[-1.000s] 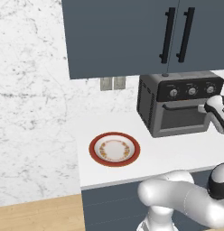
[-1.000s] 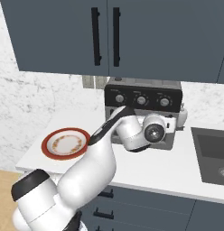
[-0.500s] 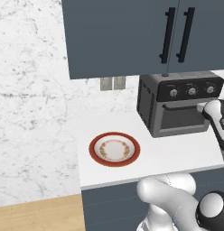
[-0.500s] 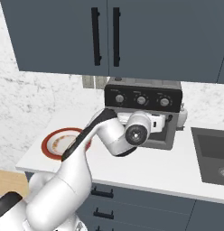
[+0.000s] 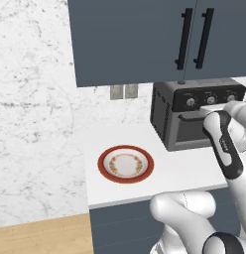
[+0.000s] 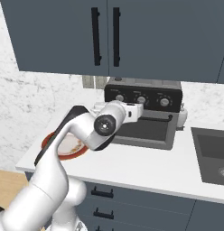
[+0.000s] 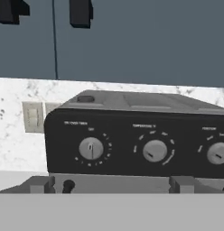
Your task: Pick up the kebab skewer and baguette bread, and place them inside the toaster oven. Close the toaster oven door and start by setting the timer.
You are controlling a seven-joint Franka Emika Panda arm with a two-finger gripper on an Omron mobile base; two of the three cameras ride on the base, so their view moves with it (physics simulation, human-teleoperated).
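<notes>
White arm bent, raised | hand level, facing toaster oven (image 6: 143, 115) knobs

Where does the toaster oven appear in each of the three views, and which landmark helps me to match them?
Left base view: toaster oven at right of centre, on the counter below the cabinets.
Right base view: centre, behind the arm's wrist.
Hand view: lower half, its black panel facing the camera.
Shared landmark: the row of three knobs on the black panel.
</notes>
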